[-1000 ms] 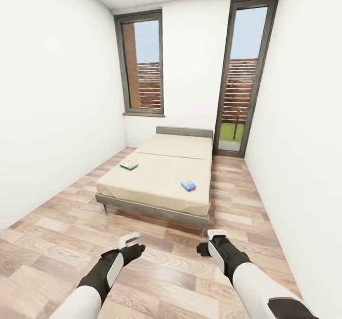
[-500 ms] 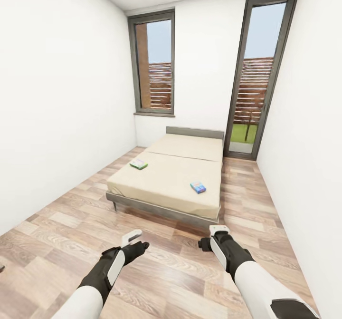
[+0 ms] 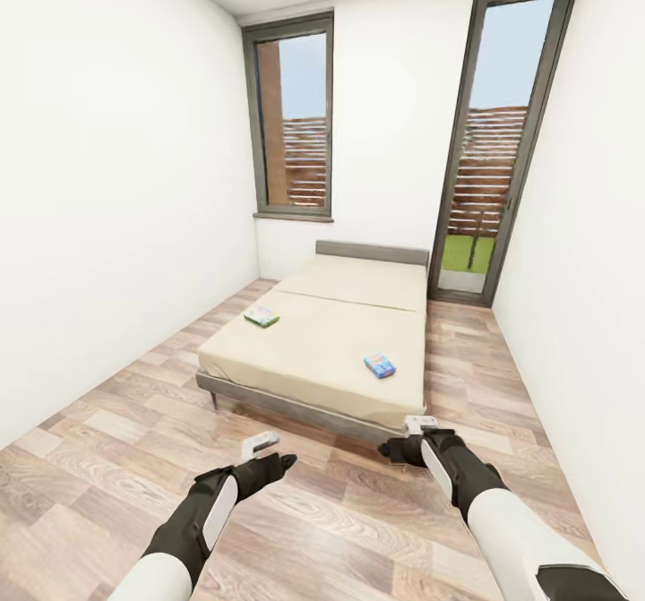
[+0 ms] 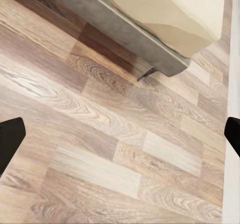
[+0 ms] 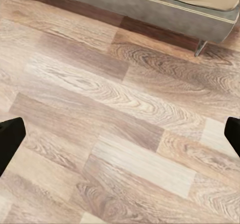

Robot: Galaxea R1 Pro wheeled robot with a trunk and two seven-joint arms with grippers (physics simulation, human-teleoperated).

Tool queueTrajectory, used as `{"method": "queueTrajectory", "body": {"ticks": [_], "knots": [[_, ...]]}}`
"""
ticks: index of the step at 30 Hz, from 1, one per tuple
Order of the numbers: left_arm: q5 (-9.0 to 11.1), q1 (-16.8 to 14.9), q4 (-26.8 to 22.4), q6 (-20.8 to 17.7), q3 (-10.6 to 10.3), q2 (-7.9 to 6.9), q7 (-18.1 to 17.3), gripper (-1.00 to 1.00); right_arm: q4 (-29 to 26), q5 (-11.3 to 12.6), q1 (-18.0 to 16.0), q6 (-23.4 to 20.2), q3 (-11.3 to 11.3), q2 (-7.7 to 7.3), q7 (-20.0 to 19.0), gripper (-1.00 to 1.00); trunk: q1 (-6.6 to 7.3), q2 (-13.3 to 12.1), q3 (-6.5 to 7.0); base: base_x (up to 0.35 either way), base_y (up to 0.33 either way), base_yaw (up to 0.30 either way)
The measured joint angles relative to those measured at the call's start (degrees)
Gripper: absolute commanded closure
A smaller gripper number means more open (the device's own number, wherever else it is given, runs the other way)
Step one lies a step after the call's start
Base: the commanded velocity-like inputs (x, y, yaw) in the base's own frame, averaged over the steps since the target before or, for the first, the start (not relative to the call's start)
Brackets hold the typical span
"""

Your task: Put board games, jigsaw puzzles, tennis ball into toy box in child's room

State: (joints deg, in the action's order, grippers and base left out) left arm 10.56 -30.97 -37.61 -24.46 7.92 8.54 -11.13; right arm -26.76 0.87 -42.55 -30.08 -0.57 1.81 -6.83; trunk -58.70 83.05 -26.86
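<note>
White walls and a wood-plank floor (image 3: 116, 458) frame the head view, with a tall window (image 3: 293, 126) at about 11 o'clock and a glass door (image 3: 497, 135) at about 1 o'clock on the far wall. A bed (image 3: 322, 350) with a beige mattress stands lengthwise at 12 o'clock, its foot toward the robot. Two board games lie flat on it, well apart: a green-and-white box (image 3: 262, 316) near the mattress's left edge and a blue box (image 3: 380, 365) nearer the foot, toward 1 o'clock. They appear simply left on the bed, waiting to be collected. The toy box and table cannot be seen from here.

Both arms are held low and forward over bare floor, short of the bed, a carrying posture that suits driving up to it rather than reaching. The left gripper (image 3: 262, 447) sits at about 7 o'clock and the right gripper (image 3: 414, 438) at about 5 o'clock, neither holding anything.

From the left wrist, the floor and a corner of the bed frame (image 4: 130, 36) with one leg appear; the dark fingertips (image 4: 10, 141) sit at opposite edges, so the jaws stand wide apart.

From the right wrist, floor and the frame's grey rail (image 5: 150, 9) show, and again the fingertips (image 5: 10, 139) are spread wide with nothing between.
</note>
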Motion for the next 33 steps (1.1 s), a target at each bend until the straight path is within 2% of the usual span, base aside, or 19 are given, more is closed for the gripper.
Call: {"method": "queueTrajectory", "body": {"ticks": [1, 2, 3, 8, 23, 33], "knots": [[0.0, 0.0, 0.0, 0.0, 0.0, 0.0, 0.0, -1.0, 0.0, 0.0, 0.0, 0.0, 0.0, -0.01, -0.1, -1.0, 0.0, 0.0, 0.0, 0.328, 0.0, 0.003], [0.1, 0.3, -0.6, -0.3, -0.5, -0.04, -0.5, -1.0, -0.5, -0.1, 0.0, 0.1, 0.0, -1.05, -4.1, -1.0, 0.0, 0.0, 0.0, 0.33, 0.0, 0.002], [0.1, 0.4, -0.7, -0.4, -0.6, -0.05, -0.6, -1.0, -0.7, -0.1, 0.0, 0.1, 0.1, -1.3, -5.1, -1.0, 0.0, 0.0, 0.0, 0.332, 0.0, 0.002], [0.1, 0.6, -1.0, -0.5, -0.9, -0.07, -0.8, -1.0, -1.1, -0.1, 0.0, 0.2, 0.1, -1.89, -7.1, -1.0, 0.0, 0.0, 0.0, 0.334, 0.0, 0.001], [0.1, 0.7, -1.2, -0.5, -1.1, -0.15, -0.7, -1.0, -3.6, -0.1, 0.0, -0.6, -0.1, -1.93, -8.2, -1.0, 0.0, 0.0, 0.01, 0.335, 0.077, -0.008], [0.0, 0.7, -1.2, -0.2, -1.2, -0.21, -0.8, -1.0, -4.4, -0.1, -0.1, -4.5, -0.1, -2.08, -8.3, -1.0, 0.0, 0.0, 0.22, 0.314, 0.186, -0.153]]}}
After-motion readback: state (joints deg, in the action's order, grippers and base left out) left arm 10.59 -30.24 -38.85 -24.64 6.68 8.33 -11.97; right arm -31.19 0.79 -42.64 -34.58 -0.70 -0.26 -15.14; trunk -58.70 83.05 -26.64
